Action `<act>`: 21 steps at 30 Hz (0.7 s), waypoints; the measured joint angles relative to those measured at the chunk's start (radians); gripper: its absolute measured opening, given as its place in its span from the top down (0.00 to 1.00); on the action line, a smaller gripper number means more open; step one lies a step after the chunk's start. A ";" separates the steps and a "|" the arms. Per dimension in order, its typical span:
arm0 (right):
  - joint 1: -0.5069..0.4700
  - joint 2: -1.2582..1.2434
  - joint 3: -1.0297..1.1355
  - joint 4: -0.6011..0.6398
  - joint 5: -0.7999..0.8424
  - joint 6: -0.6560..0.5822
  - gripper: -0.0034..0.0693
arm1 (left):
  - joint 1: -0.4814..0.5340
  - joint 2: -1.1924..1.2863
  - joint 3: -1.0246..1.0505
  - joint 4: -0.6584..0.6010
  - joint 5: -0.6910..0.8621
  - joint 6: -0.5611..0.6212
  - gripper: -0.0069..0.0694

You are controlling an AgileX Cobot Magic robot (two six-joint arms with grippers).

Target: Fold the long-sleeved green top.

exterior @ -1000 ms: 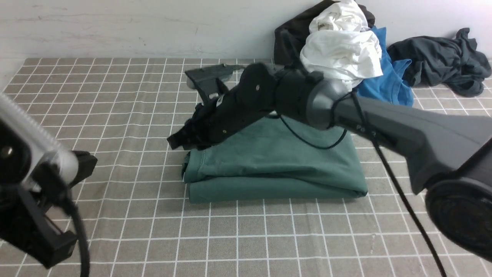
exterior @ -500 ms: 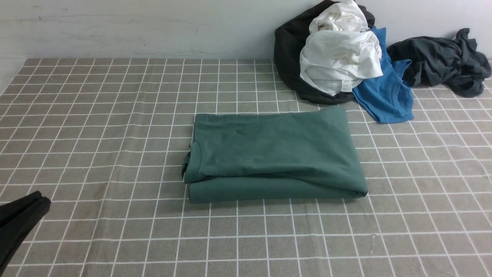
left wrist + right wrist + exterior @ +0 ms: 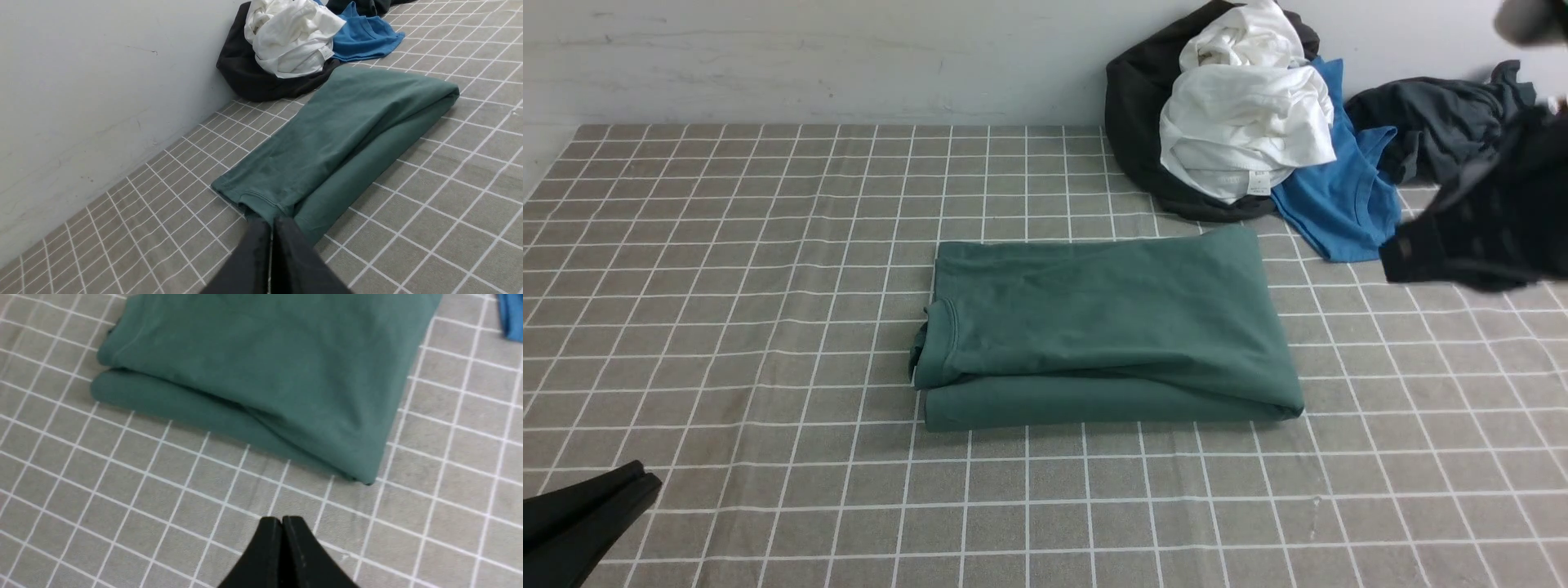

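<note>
Gone from over the shirt is the right arm that stretched across it a second ago; its right gripper (image 3: 1405, 255) now shows only as a dark blur at the right edge of the front view, in front of the heap of clothes. From its own wrist camera the two fingers are pressed together with nothing between them, over bare checked cloth just short of the folded top's near right corner. The left gripper (image 3: 633, 483) has crept a little further into the near left corner since half a second ago. Its fingers are also pressed flat against each other and hold nothing, and it sits well apart from the garment, with the tips pointing towards its left end.

The green long-sleeved top (image 3: 1103, 327) lies folded into a thick rectangle in the middle of the table (image 3: 768, 245), on the grey cloth with its white grid. A lower layer sticks out along the near side, and a seamed edge curls up at the left end. Neither arm touches it.

Against the wall (image 3: 849, 57), at the far right, a white garment (image 3: 1245, 122) is heaped on a black garment (image 3: 1135, 122), with a blue shirt (image 3: 1347, 204) spilling out beside them and a dark grey garment (image 3: 1445, 122) crumpled further right. The blue shirt lies near the top's far right corner without touching it.
</note>
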 joint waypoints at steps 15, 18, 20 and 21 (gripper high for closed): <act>0.000 -0.382 0.575 0.048 -0.130 -0.146 0.97 | 0.000 0.000 0.000 0.000 0.003 -0.001 0.92; 0.000 -0.385 0.575 0.048 -0.076 -0.146 0.97 | 0.000 0.000 0.000 0.000 0.003 -0.001 0.92; 0.000 -0.387 0.575 0.053 -0.032 -0.146 0.97 | 0.000 0.000 0.000 0.000 0.003 -0.001 0.92; -0.003 -0.389 0.575 0.060 -0.012 -0.146 0.97 | 0.000 0.000 0.000 0.000 0.003 -0.001 0.92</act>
